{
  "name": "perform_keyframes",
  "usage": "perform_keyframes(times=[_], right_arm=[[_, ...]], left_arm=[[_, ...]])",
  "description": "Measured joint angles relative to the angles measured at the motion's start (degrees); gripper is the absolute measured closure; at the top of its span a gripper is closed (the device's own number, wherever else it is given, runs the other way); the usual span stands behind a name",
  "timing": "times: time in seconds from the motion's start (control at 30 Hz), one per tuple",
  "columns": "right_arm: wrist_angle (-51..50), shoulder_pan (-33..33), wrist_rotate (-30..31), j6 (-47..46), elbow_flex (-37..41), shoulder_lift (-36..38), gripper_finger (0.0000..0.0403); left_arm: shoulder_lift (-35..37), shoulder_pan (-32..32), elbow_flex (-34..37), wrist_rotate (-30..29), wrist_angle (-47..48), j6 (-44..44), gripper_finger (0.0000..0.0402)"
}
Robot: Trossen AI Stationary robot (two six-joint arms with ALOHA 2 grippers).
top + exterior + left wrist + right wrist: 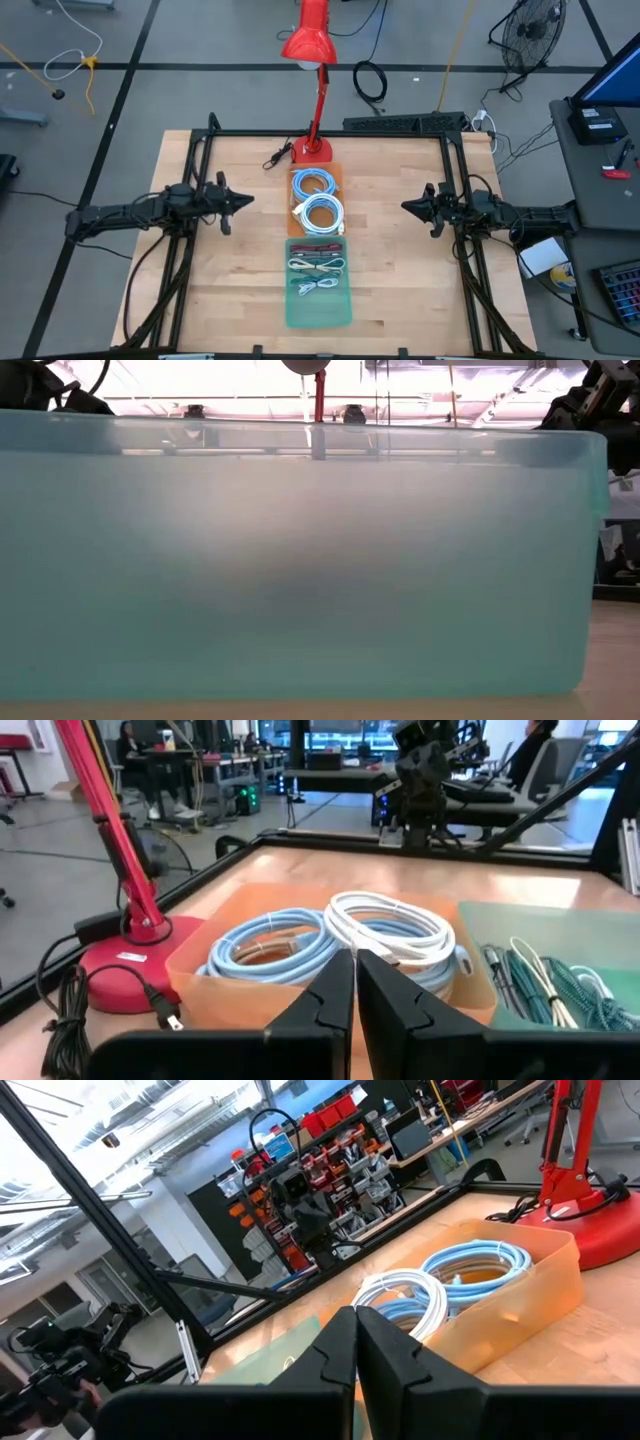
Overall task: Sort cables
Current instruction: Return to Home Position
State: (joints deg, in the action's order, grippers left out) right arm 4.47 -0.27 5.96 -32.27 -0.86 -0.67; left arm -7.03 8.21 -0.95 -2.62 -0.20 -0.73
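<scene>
The left arm and right arm are matte black: slim links, knobbly joints, trailing black cables. The left gripper and right gripper have angular black wedge fingers tapering to points.

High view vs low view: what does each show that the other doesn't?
Only the high view: the orange bin with its blue and white coils, the thin cable bundles inside the blue bin, and where the left gripper and right gripper sit, at opposite sides of the table. Only the low view: the blue bin's frosted wall up close, filling the picture and hiding its contents. Both: the blue bin, the red lamp, parts of both arms.
</scene>
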Motion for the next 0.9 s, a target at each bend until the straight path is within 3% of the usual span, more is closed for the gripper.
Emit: perform_keyframes(times=[0.33, 0.53, 0.9], right_arm=[[0.04, 0.00, 0.01, 0.25, 0.00, 0.00, 0.0403], [1.25, -0.12, 1.52, 15.55, 0.00, -0.02, 0.0403], [0.26, -0.11, 1.51, 20.92, 0.00, 0.00, 0.0403]], left_arm=[[-0.85, 0.02, 0.00, -0.41, -0.03, 2.06, 0.0382], [-0.85, 0.02, 0.00, -0.43, -0.07, 5.32, 0.0382], [-0.85, 0.02, 0.00, -0.43, -0.07, 7.29, 0.0382]])
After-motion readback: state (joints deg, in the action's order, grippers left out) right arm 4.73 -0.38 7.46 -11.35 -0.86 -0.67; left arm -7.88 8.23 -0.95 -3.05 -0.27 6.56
